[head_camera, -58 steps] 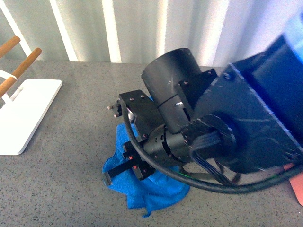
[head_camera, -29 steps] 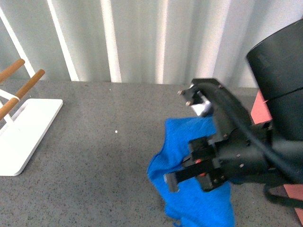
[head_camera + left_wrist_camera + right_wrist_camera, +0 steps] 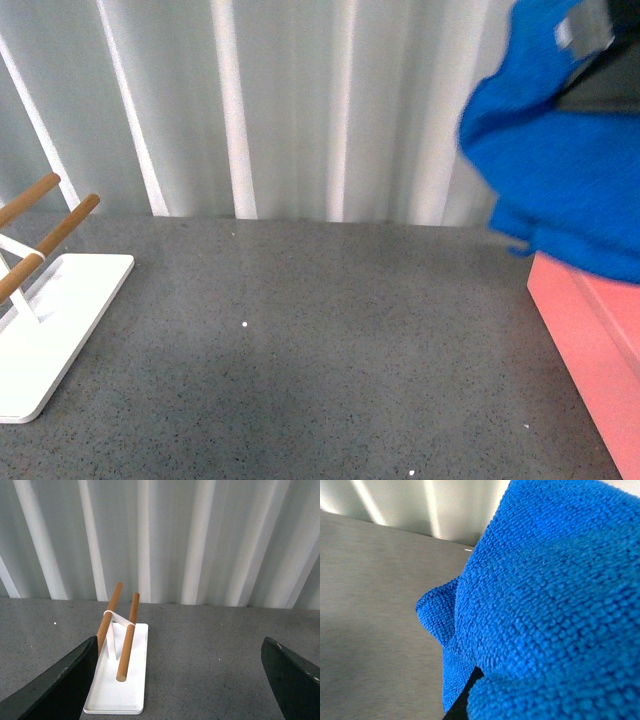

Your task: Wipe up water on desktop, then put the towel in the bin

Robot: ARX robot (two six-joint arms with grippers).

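Observation:
The blue towel (image 3: 560,170) hangs bunched in the air at the far right, above the near wall of the pink bin (image 3: 590,350). My right gripper (image 3: 590,45) is shut on the towel, and only a dark and grey bit of it shows at the top right. In the right wrist view the towel (image 3: 545,605) fills most of the picture, with one dark finger (image 3: 464,702) peeking out below. My left gripper (image 3: 175,680) is open and holds nothing above the grey speckled desktop (image 3: 300,340). I can make out no water on the desktop.
A white rack base (image 3: 50,330) with wooden bars (image 3: 60,225) stands at the left. In the left wrist view the rack (image 3: 117,690) lies between the two fingers, nearer the left one. A white ribbed wall (image 3: 300,100) closes off the back.
My right arm has lifted the towel off the desktop and carried it up and to the right, over the bin. The arm has left the middle of the view.

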